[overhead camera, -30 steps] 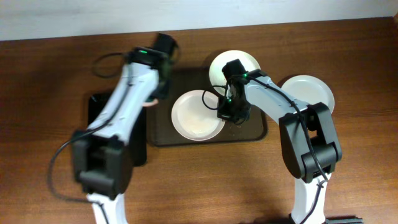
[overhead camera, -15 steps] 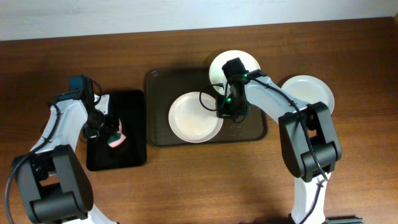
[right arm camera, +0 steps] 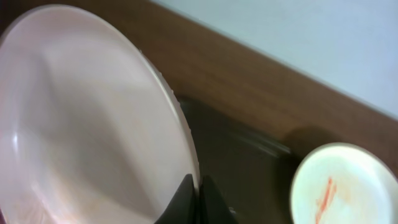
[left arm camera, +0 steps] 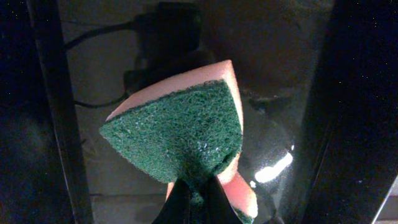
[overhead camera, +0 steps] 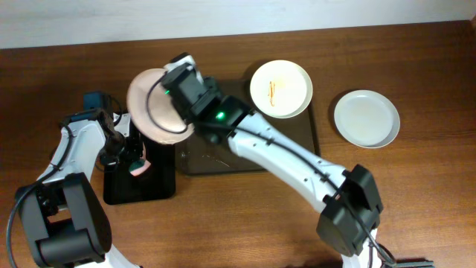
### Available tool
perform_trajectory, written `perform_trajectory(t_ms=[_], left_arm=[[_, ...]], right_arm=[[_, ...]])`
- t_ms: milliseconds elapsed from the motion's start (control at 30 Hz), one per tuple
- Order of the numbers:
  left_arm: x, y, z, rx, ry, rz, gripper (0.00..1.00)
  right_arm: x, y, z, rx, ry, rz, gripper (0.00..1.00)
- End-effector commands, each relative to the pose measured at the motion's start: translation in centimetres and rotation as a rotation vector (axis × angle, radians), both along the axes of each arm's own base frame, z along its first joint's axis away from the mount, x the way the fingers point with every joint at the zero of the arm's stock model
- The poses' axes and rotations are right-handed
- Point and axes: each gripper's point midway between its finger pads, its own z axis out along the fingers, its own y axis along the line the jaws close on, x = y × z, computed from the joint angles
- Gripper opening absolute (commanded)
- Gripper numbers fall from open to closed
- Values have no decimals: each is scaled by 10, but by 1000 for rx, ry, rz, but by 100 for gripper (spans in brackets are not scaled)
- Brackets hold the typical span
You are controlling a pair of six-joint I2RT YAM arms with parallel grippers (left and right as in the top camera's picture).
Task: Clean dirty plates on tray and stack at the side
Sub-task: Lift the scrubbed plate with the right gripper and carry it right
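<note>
- One brown wooden counter (overhead camera: 416,201) carries everything.
- On it the tray (overhead camera: 299,140) lies with its long axis running left to right. The right arm crosses above its middle.
- Just left of it, a narrower glossy black tray (overhead camera: 137,190) lies with its long side running near to far.
- Lifted off the counter, the held plate (overhead camera: 152,104) hangs above the gap between the two trays. It seems tipped with its hollow face upward, though the exact tilt is hard to judge.
- The streaked plate (overhead camera: 280,88) sits at the tray's far right corner, overlapping the far rim. Its orange-red streaks run near to far.
- The clean plate (overhead camera: 366,117) lies flat on the counter, right of the tray and apart from it.
- The sponge (left arm camera: 180,134), pink with a green scouring face, hangs low over the black tray.
- The right hand (right arm camera: 194,190) is clamped on the held plate's rim. In the wrist view the plate spreads away to the left of it.
- The left hand (left arm camera: 198,200) pinches the sponge across its middle, fingers closed on it.
</note>
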Motion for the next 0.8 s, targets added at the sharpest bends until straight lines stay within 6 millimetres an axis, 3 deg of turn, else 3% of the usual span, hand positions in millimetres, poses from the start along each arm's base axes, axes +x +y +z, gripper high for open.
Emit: perform_trajectory(t_ms=[0, 100, 233, 467, 567, 633, 700, 767], left_arm=[[-2, -1, 0, -5, -1, -19, 0], [-1, -1, 0, -5, -4, -19, 0], [-1, -1, 0, -5, -5, -19, 0], [-1, -1, 0, -5, -5, -19, 0], [-1, -1, 0, -5, -5, -18, 0], [-1, -1, 0, -5, -5, -19, 0], [-1, -1, 0, -5, -5, -19, 0], [0, -1, 0, -5, -9, -16, 0]], right_arm=[[5, 11, 2, -81, -126, -70, 4], [8, 23, -7, -114, -166, -57, 4], [20, 20, 12, -214, -279, -47, 4], [23, 28, 24, -389, -363, 84, 4], [10, 48, 31, -450, -413, 166, 4], [7, 48, 33, -459, -420, 150, 4], [15, 29, 32, -401, -392, 34, 4], [35, -25, 19, -363, -276, -107, 4]])
